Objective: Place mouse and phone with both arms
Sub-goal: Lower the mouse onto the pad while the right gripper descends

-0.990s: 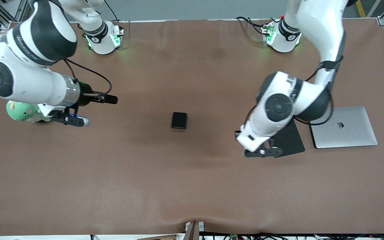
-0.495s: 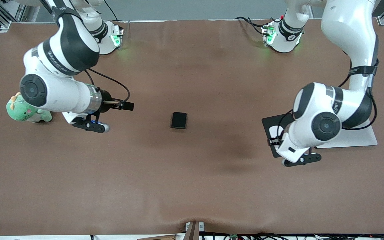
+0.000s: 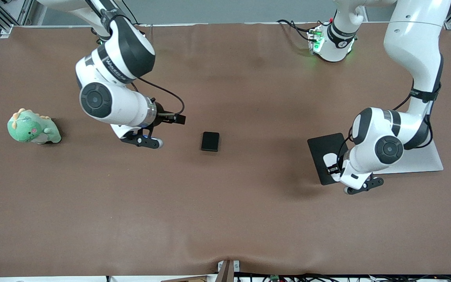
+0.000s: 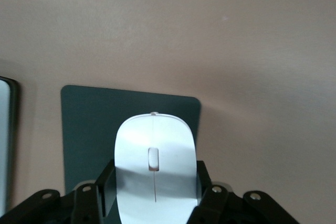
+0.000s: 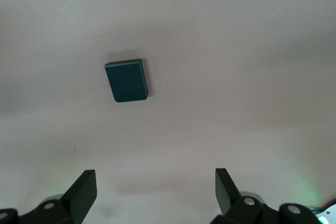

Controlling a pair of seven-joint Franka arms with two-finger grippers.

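Observation:
The white mouse point(image 4: 155, 161) sits between the fingers point(image 4: 107, 182) of my left gripper point(image 4: 155, 184), which is shut on it. It is over the flat black mat point(image 4: 89, 124) at the left arm's end of the table. In the front view a sliver of the mouse point(image 3: 328, 160) shows beside the left wrist, over the mat point(image 3: 321, 145). The black phone point(image 3: 210, 141) lies flat on the table's middle. My right gripper point(image 5: 156, 187) is open and holds nothing, above bare table between the plush toy and the phone point(image 5: 126, 81).
A closed silver laptop point(image 3: 431, 157) lies beside the mat, partly under the left arm. A green plush dinosaur point(image 3: 31, 127) stands toward the right arm's end of the table. The table surface is brown.
The right arm has swung from over the plush toy toward the phone, jaws still open. The left arm has carried the mouse toward its own end of the table, over the mat.

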